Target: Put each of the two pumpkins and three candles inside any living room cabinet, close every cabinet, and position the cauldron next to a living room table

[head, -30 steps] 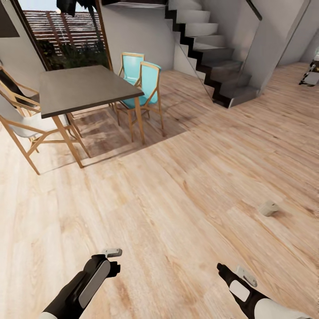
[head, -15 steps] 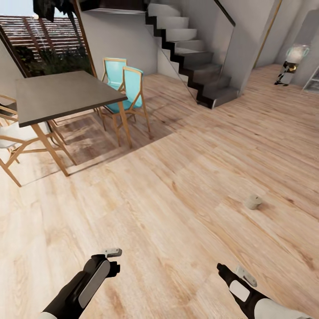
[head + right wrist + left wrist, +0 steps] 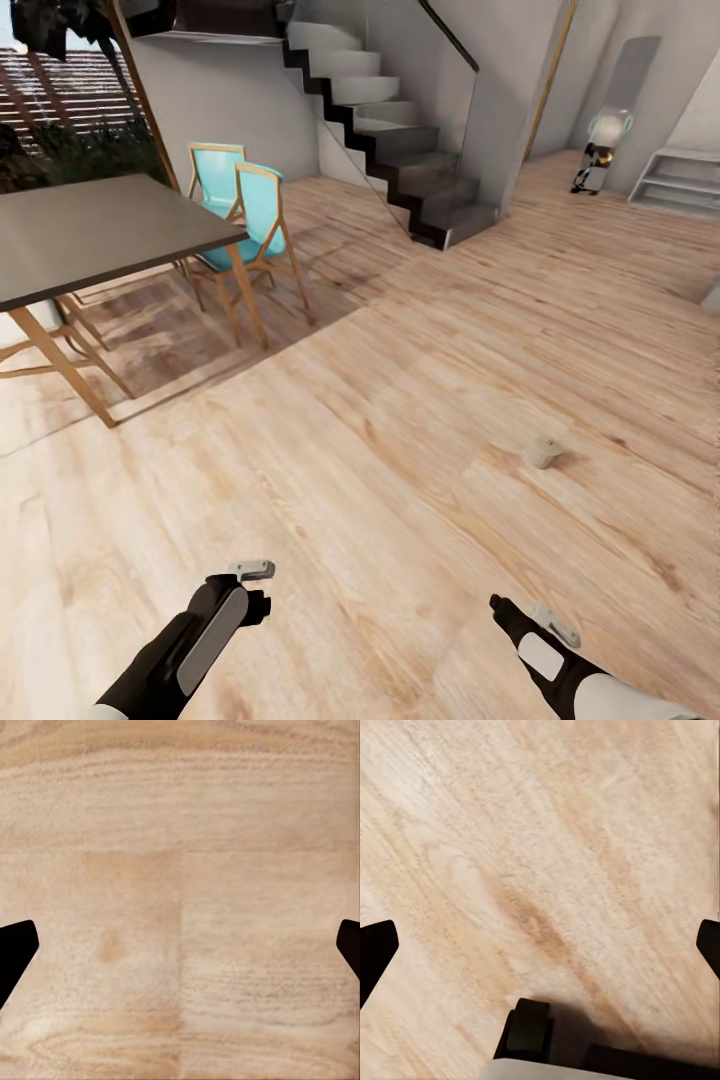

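Cream candle point(image 3: 543, 452) (tipped) lies on floor point(image 3: 400, 480).

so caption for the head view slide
Cream candle lying on plank floor ahead of right gripper, dining table and staircase beyond.

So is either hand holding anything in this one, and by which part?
Nothing is held. The left hand and right hand are both open, with bare plank floor between the fingertips. The cream candle lies on the floor, untouched.

Cream candle point(image 3: 543, 452) on plank floor point(image 3: 400, 420), table point(image 3: 100, 225), teal chairs point(image 3: 250, 215), stairs point(image 3: 390, 140)
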Robot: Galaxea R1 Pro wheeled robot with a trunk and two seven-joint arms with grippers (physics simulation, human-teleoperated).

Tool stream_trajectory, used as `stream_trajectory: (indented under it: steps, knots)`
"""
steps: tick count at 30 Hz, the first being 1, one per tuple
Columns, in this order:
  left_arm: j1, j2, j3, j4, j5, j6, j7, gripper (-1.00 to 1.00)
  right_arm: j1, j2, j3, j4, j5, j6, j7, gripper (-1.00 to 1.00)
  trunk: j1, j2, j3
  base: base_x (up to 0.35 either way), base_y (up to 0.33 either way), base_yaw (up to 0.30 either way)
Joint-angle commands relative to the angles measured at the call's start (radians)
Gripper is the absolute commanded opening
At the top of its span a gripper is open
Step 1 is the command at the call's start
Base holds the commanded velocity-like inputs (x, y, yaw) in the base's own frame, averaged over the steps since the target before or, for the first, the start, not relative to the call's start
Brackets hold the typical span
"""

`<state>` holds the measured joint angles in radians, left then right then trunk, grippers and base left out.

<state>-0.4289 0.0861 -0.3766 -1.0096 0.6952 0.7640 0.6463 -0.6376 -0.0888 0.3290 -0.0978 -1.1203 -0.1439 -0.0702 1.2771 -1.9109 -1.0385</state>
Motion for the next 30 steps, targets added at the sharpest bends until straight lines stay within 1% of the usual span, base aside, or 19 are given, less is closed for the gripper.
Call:
stream_trajectory:
  steps: [1, 11, 21, 24, 30]
  knots:
    - [-0.001, 0.001, -0.004, -0.001, 0.01, 0.0, 0.01, 1.0, 0.0, 0.0, 0.009, -0.001, -0.007, -0.002, -0.005, 1.0, 0.0, 0.0, 0.001, 0.288, 0.114, -0.208]
    - [-0.001, 0.001, -0.004, -0.001, 0.01, 0.0, 0.01, 1.0, 0.0, 0.0, 0.007, 0.0, -0.009, -0.001, -0.006, 1.0, 0.0, 0.0, 0.011, 0.294, 0.119, -0.204]
    - [-0.001, 0.001, -0.004, -0.002, 0.01, 0.0, 0.01, 1.0, 0.0, 0.0, 0.007, 0.01, -0.009, -0.002, -0.005, 1.0, 0.0, 0.0, 0.001, 0.299, 0.11, -0.186]
    - [-0.001, 0.001, -0.005, -0.003, 0.01, 0.0, 0.01, 1.0, 0.0, 0.0, 0.006, 0.01, -0.009, -0.002, -0.005, 1.0, 0.0, 0.0, -0.003, 0.147, 0.029, -0.183]
    - [-0.001, 0.002, -0.005, -0.004, 0.01, 0.0, 0.01, 1.0, 0.0, 0.0, 0.006, 0.01, -0.009, -0.002, -0.004, 1.0, 0.0, 0.0, -0.008, 0.021, 0.004, -0.207]
